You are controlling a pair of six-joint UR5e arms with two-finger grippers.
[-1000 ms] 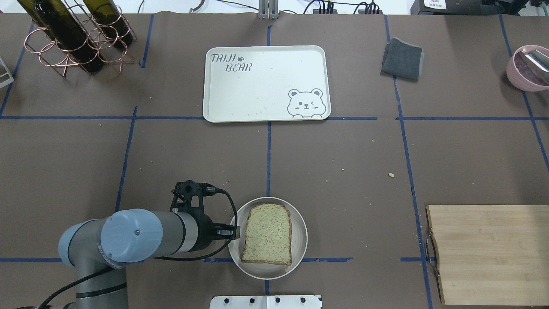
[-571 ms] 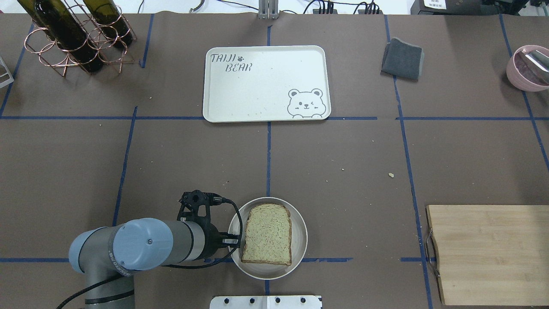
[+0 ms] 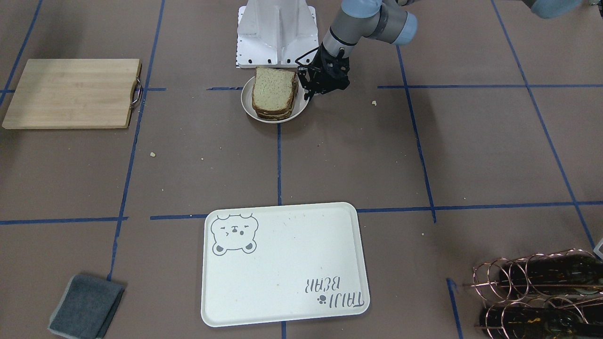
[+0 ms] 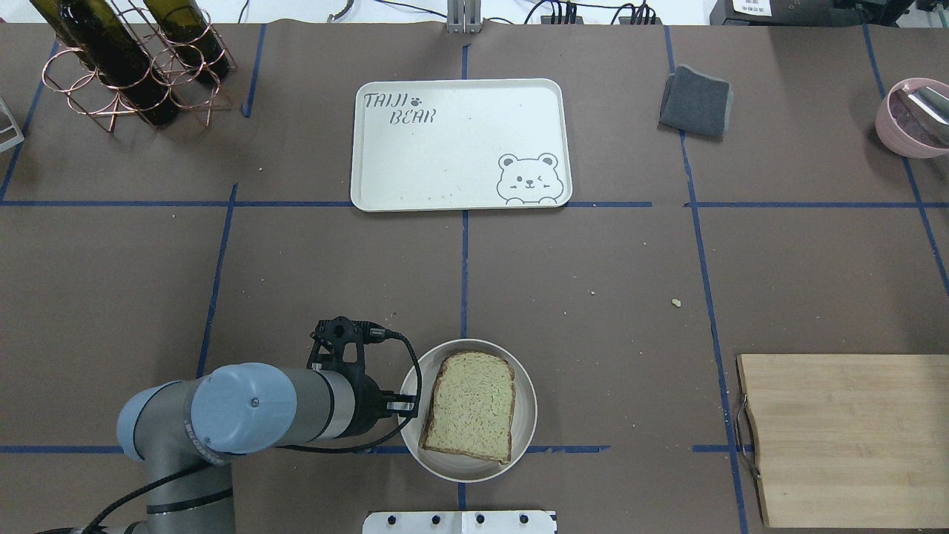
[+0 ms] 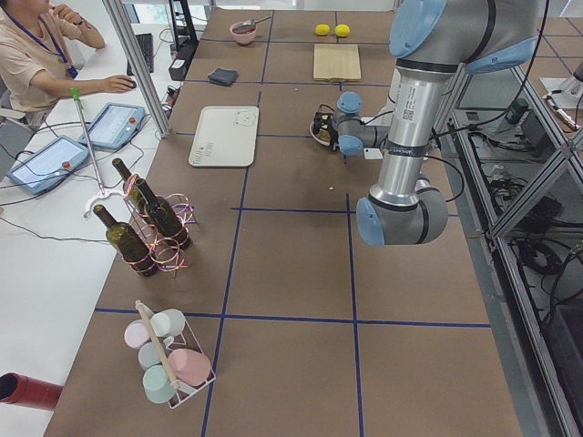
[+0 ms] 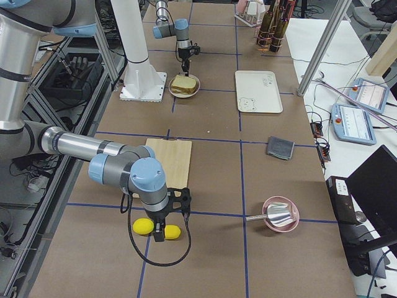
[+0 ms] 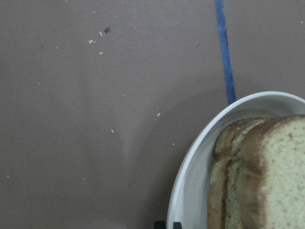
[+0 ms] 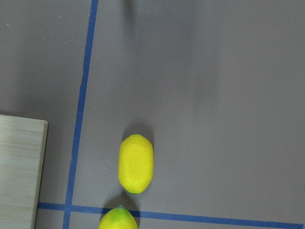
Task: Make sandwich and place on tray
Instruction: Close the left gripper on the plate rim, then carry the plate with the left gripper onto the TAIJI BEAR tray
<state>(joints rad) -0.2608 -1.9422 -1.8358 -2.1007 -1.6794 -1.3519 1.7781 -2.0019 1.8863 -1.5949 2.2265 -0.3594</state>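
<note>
The sandwich is two stacked tan bread slices with brown crusts on a small round off-white plate at the table's near middle. It also shows in the front view and the left wrist view. The egg is hidden. My left gripper is low at the plate's left rim, jaws nearly together on the rim. The cream bear tray lies bare at the far middle. My right gripper hovers over two lemons; it is open.
A wooden cutting board lies near right. Two lemons lie beside its corner. A grey cloth and a pink bowl are far right. A wire rack with wine bottles is far left.
The left arm shifted slightly at the plate's rim. The plate slid a little to the right and the sandwich turned slightly clockwise on it.
</note>
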